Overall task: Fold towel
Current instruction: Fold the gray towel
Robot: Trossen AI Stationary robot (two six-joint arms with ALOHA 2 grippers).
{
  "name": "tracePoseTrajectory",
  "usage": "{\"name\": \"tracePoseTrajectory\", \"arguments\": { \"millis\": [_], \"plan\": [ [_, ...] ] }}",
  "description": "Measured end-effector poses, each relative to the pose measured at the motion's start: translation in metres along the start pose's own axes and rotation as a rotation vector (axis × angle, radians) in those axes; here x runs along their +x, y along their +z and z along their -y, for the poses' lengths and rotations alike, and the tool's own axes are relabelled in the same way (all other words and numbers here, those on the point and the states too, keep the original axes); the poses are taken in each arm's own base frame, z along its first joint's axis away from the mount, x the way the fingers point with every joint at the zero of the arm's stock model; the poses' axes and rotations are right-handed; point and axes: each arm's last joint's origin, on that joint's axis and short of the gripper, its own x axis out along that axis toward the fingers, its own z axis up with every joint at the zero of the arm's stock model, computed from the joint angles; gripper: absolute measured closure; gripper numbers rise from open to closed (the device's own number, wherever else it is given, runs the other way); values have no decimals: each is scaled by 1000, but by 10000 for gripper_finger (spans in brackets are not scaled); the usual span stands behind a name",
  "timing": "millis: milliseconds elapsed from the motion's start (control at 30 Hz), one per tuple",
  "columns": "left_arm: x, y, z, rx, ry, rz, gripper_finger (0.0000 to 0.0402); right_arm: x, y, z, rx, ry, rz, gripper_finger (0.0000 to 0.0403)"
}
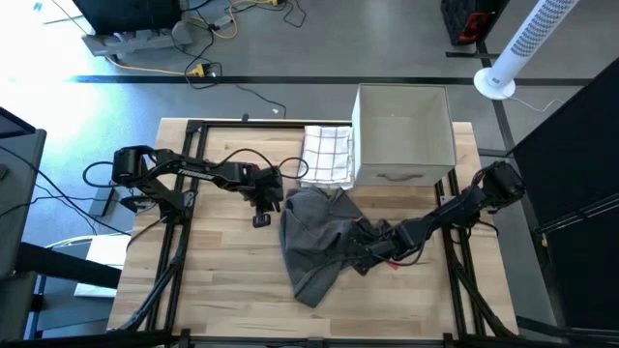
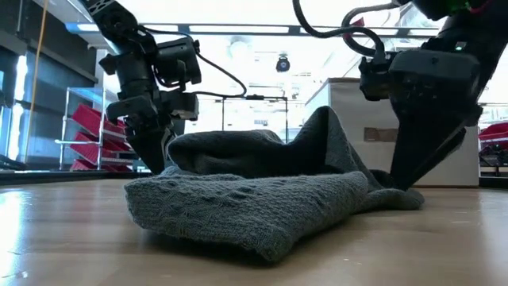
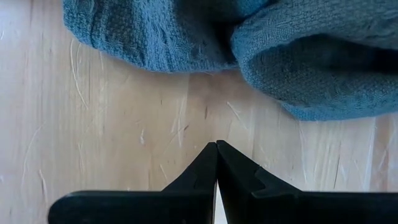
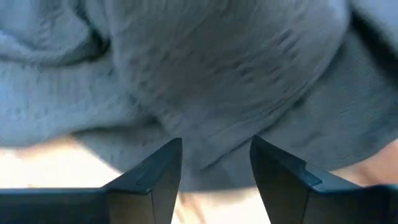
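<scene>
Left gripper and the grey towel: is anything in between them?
No. The left wrist view shows only bare wooden table between the shut left gripper and the grey towel.

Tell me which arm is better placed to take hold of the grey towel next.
Probably the right. The right gripper is open with the grey towel directly ahead of its fingers, at the cloth's edge. The left gripper is shut over bare table, short of the towel.

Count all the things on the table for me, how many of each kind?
Gray towel: 1
Checkered towel: 1
Box: 1
Total: 3
</scene>
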Motion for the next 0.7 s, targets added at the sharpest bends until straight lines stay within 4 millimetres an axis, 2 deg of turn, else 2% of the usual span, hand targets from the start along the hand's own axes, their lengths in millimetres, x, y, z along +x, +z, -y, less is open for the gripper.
{"name": "tracePoseTrajectory", "arguments": {
  "millis": [267, 467, 567, 700],
  "plan": [
    [0, 1, 0, 1, 3, 10, 401, 11, 6, 5, -44, -6, -32, 226],
    [0, 1, 0, 1, 6, 14, 401, 23, 5, -1, -41, 24, -46, 232],
    [0, 1, 0, 0, 6, 13, 401, 23, 4, 1, 10, 13, -53, 273],
    [0, 1, 0, -1, 6, 14, 401, 12, 5, 2, 28, 61, -94, 377]
  ]
}}
